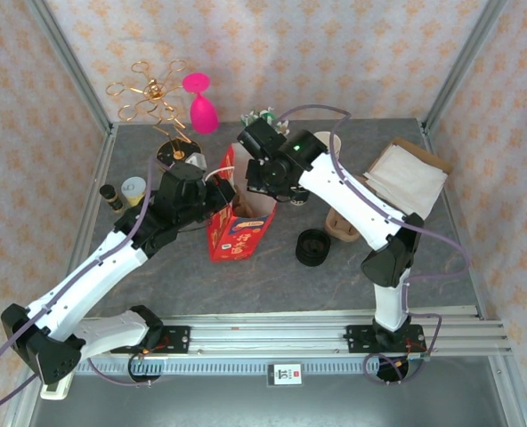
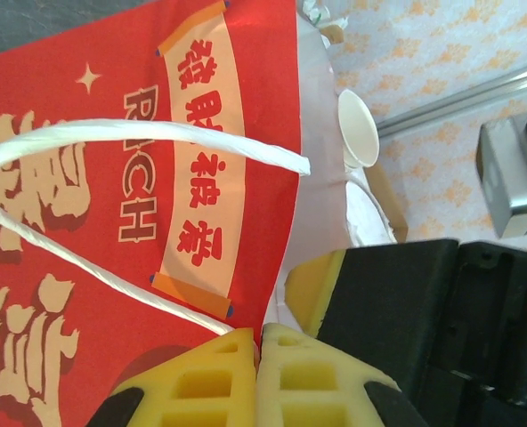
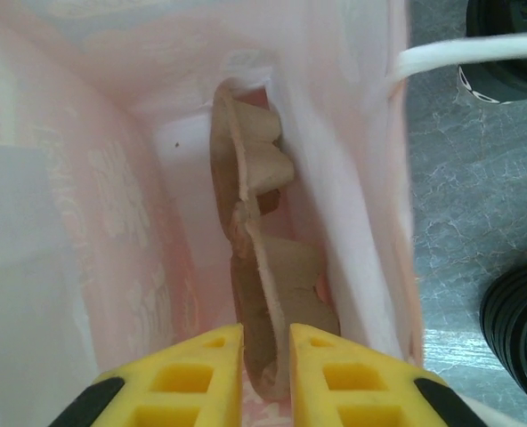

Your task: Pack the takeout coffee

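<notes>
One coffee cup [image 3: 504, 53], black lid | right fingers [image 3: 192, 374] open above cardboard carrier [image 3: 263, 267] | left fingers [image 2: 210, 382] closed

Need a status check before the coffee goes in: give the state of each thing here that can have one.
red bag: standing, mouth open.
cup carrier: on edge inside the red bag, not gripped.
left gripper: shut on the red bag's rim.
right gripper: opening above the cup carrier.
black lids: stacked on the table beside the bag.
paper cup: lidless.

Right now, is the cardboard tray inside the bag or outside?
Inside. The cardboard tray stands on edge between inner walls of the bag.
</notes>
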You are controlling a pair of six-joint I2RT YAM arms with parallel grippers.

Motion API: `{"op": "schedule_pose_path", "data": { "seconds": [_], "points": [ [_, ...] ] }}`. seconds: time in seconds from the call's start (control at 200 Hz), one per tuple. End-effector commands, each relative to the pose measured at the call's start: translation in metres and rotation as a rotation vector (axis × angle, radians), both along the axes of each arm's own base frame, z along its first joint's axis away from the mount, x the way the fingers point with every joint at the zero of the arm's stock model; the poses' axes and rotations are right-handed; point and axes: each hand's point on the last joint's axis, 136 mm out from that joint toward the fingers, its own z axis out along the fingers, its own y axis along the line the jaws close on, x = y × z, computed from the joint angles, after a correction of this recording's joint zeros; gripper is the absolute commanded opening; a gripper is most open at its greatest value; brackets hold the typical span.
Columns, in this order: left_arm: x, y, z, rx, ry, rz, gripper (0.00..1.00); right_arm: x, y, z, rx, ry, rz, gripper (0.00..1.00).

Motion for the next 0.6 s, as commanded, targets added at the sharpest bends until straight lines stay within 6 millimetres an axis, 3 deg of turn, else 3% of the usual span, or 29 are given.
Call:
{"op": "schedule_pose_path", "data": {
  "seconds": [0.0,0.275,0.596],
  "points": [
    [0.000,0.007,0.008,-0.073,-0.025,0.043,0.00,-0.011,0.003,-0.001,-0.036,-0.011,0.015,0.20],
    [-0.001,0.020,0.021,-0.111,-0.051,0.074,0.00,-0.012,0.016,0.013,-0.029,-0.046,0.035,0.23],
    [-0.008,0.024,0.019,-0.277,-0.052,0.099,0.00,-0.019,0.021,0.000,-0.048,-0.017,0.057,0.25]
  ]
}}
